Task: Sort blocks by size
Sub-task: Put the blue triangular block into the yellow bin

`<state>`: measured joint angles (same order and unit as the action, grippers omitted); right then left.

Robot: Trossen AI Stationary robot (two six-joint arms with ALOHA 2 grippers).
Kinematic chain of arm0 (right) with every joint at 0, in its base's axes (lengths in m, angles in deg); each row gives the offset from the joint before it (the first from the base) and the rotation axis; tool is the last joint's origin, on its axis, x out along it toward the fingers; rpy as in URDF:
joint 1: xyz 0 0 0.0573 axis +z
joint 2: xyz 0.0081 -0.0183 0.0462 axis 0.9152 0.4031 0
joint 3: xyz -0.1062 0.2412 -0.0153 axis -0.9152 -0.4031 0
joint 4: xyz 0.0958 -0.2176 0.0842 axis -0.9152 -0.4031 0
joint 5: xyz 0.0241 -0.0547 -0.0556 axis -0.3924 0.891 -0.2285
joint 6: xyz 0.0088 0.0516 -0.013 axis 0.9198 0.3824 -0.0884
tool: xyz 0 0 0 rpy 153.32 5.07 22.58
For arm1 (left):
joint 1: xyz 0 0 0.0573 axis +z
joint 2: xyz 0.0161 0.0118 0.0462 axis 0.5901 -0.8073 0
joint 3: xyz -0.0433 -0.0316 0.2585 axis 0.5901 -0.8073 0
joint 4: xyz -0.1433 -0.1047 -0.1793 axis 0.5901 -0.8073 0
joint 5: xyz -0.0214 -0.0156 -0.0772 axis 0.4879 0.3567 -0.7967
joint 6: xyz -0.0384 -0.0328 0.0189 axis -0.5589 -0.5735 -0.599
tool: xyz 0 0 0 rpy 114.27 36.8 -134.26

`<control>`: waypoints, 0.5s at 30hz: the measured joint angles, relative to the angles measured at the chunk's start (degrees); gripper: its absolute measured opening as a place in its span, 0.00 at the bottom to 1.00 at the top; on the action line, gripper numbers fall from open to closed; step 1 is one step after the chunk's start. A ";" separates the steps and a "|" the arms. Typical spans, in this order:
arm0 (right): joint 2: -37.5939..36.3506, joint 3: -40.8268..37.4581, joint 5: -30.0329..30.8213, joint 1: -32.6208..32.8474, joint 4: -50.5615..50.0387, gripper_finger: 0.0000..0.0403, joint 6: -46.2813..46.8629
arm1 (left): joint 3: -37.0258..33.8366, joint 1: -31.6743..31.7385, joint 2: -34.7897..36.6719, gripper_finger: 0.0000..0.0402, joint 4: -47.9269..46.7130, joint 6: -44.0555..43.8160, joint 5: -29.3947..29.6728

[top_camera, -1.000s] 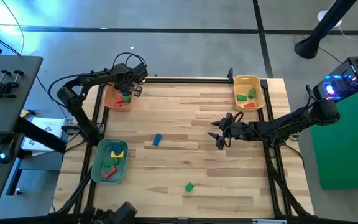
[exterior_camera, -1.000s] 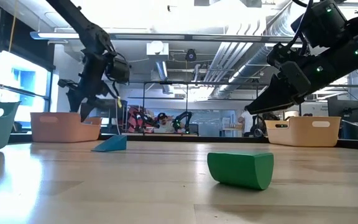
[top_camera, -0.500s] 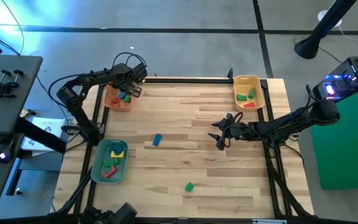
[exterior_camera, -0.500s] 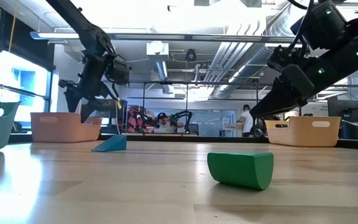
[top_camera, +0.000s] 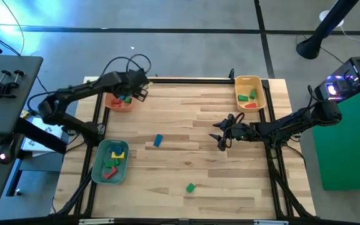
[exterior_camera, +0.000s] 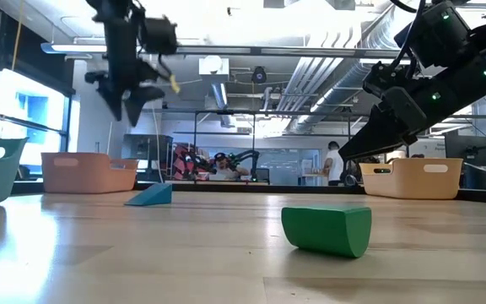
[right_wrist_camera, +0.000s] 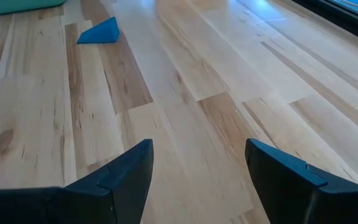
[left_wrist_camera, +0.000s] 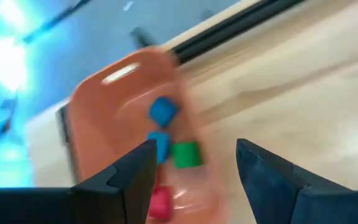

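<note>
High view: left gripper (top_camera: 137, 89) upper left above orange tray (top_camera: 112, 102), fingers spread, empty, probably after drop. Right gripper (top_camera: 220, 134) centre-right, spread, idle. Blue block (top_camera: 158, 140), green block (top_camera: 190, 187) loose on table (top_camera: 230, 181).

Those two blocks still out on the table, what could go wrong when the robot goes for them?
The green block has a curved side, so it might roll away from closing fingers. The blue wedge has sloped faces that fingers could slip off. It also lies between the open left gripper and the open right gripper, so both arms reaching together might collide.
</note>
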<state>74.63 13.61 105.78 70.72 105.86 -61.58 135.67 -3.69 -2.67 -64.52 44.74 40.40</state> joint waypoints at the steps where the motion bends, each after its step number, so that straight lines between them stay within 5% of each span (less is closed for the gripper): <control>1: 0.00 0.00 0.00 0.00 0.00 0.62 0.00 | 0.00 -2.28 0.70 0.51 0.66 0.00 -0.03; 6: 0.00 0.00 0.00 0.00 -0.02 0.63 0.63 | 0.00 -17.03 1.34 0.51 4.29 2.45 1.39; 11: 0.00 0.00 0.00 0.07 -0.07 0.63 0.91 | 0.00 -35.70 -2.17 0.50 9.03 6.72 10.87; 15: 0.00 0.00 0.00 0.07 -0.77 0.63 1.51 | 0.00 -46.68 -6.32 0.50 10.43 -1.79 18.13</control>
<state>74.63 13.61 105.78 70.79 105.10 -60.07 135.67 -50.37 -8.99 -54.09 42.96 58.53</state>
